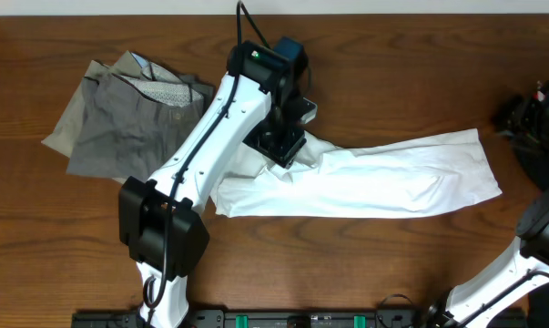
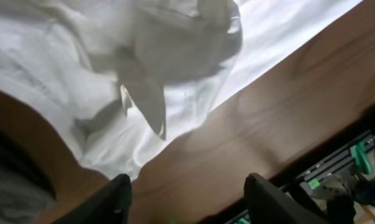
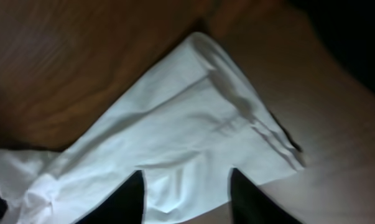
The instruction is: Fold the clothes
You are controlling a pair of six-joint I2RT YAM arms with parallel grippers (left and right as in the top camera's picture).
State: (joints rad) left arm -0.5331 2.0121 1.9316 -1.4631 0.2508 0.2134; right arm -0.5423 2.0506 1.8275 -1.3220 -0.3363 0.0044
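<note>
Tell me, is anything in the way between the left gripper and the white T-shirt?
No, nothing visible is in the way. In the left wrist view the left gripper hangs open over bare table, with the white T-shirt just ahead of it.

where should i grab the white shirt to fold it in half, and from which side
Probably grip the white shirt at the hemmed edge of its right end, coming from above on the right. It lies as a long flat band; that end is smooth, while the left end is bunched under the left gripper.
</note>
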